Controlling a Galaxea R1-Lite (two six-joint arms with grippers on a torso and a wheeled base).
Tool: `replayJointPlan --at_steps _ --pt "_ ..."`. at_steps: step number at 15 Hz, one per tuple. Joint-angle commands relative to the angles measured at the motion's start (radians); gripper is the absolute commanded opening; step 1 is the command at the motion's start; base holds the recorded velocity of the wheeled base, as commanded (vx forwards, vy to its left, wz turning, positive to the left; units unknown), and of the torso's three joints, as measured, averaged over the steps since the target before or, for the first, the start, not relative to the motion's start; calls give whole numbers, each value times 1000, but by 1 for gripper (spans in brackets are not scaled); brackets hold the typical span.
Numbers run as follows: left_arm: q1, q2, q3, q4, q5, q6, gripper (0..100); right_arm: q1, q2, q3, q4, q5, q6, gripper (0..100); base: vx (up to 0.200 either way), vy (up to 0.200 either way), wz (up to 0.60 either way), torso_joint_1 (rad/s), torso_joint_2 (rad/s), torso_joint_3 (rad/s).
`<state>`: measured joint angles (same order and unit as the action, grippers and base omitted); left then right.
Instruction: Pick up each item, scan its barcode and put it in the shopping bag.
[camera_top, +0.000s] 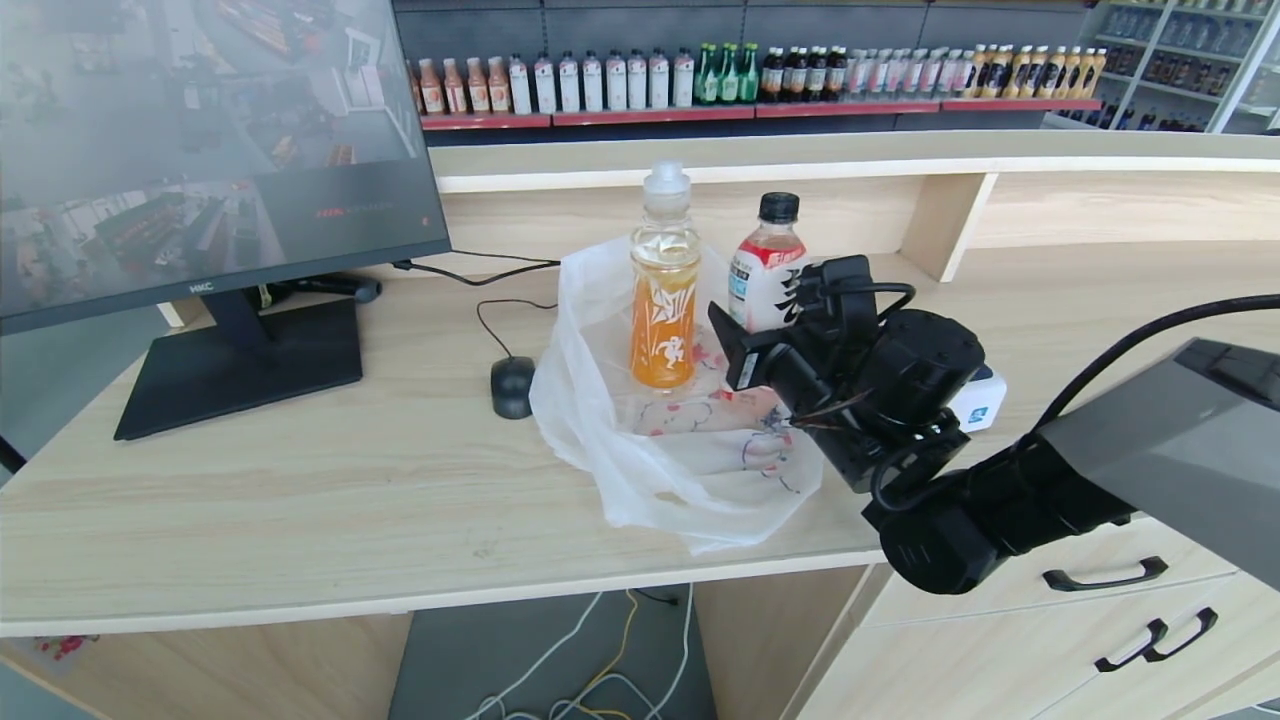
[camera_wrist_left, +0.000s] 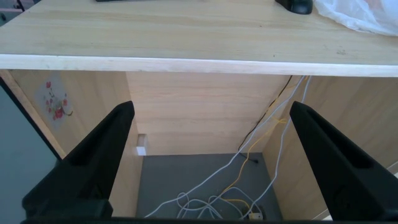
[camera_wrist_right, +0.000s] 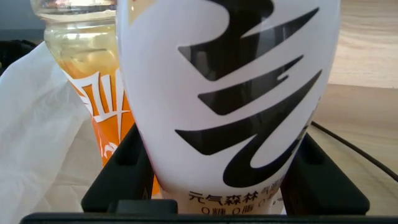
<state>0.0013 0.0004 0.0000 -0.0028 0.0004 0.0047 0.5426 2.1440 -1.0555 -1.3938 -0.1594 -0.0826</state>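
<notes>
Gripping the white-labelled bottle (camera_top: 768, 265) low on its body, the right gripper (camera_top: 757, 335) holds it upright at the far right edge of the shopping bag (camera_top: 650, 470). The bottle has a black cap and stands just right of the orange drink bottle (camera_top: 664, 290), which is upright inside the open bag on the counter (camera_top: 300, 480). I cannot tell whether the held bottle's base touches anything. The left gripper (camera_wrist_left: 211, 115) hangs below the counter's near edge, its fingers (camera_wrist_left: 102, 155) spread wide with nothing between them. A mouse (camera_top: 512, 386) lies just left of the bag, and a monitor (camera_top: 200, 140) stands at far left.
</notes>
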Motion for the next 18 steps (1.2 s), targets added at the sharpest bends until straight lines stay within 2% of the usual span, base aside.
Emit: replayJointPlan --at_steps 1,16,17,18 --pt "0 0 0 0 0 0 100 0 13 -1 1 0 0 0 0 0 0 0 0 0" --pt "0 0 0 0 1 0 100 0 54 -18 -7 18 1 0 0 0 0 0 0 0" --pt "0 0 0 0 1 0 100 0 53 -17 -5 18 1 100 0 0 0 0 0 0" --pt "0 0 0 0 1 0 100 -1 53 -14 -5 18 1 100 0 0 0 0 0 0"
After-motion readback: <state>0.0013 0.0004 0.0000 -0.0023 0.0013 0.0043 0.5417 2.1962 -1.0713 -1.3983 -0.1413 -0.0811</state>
